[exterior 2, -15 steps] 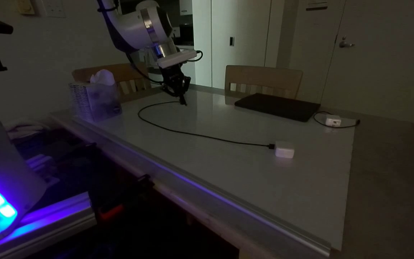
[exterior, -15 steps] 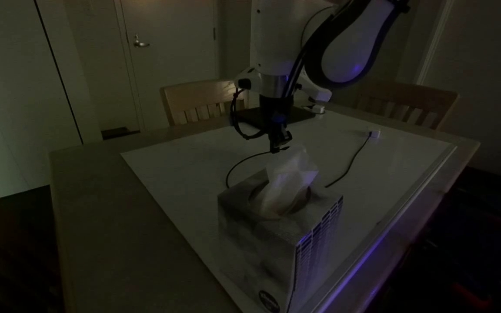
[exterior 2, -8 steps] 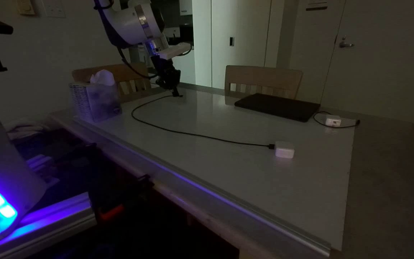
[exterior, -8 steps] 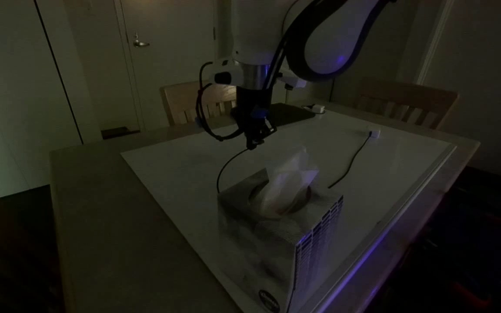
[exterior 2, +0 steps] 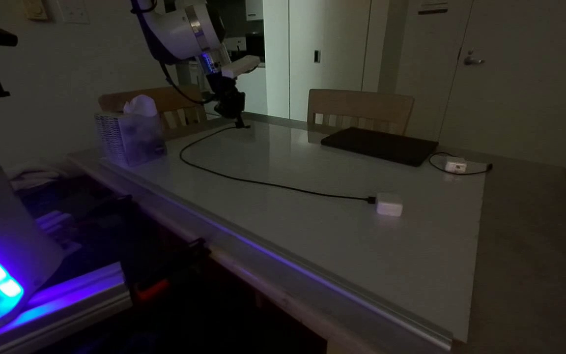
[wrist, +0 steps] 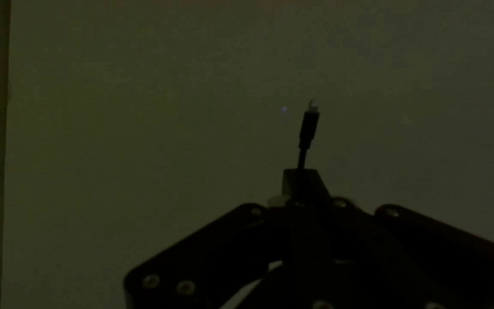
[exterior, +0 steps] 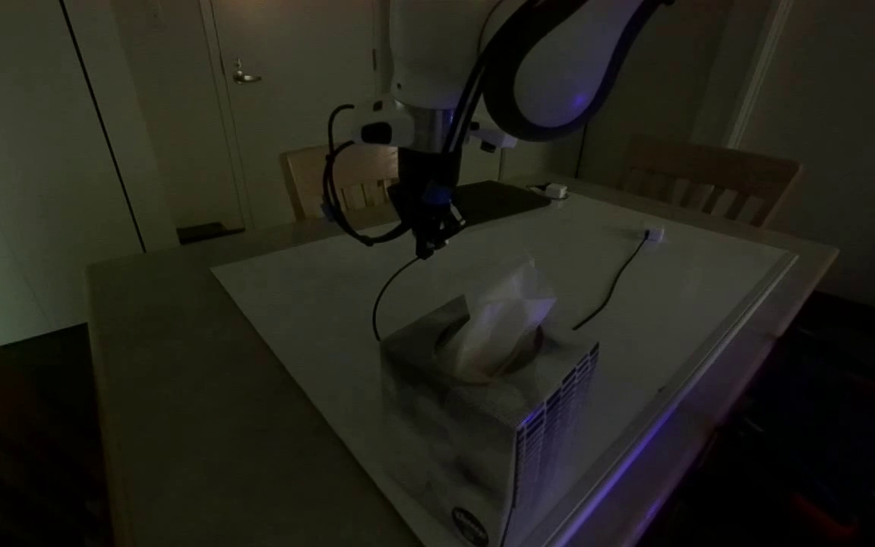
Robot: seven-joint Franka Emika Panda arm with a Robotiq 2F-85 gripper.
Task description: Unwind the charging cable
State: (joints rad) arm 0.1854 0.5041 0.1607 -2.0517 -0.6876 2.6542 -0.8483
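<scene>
The charging cable is a thin dark cord lying in one wide curve on the white board, without crossing loops. One end plugs into a white block. At its opposite end my gripper is shut on the cord, low over the board's far part. In the wrist view the black plug end with its pale metal tip sticks out past the closed fingertips. In an exterior view the cable drops from the gripper and passes behind the tissue box, which hides its middle stretch.
A tissue box with a tissue sticking up stands on the board near the cable's bend. A flat black slab lies toward the back. Beside it is another white block with a short dark cord. Wooden chairs stand behind the table.
My gripper has moved toward the table's far edge with the cable end in it, mostly in the first half second. The cable's bend has shifted along with it; the plugged block has stayed put.
</scene>
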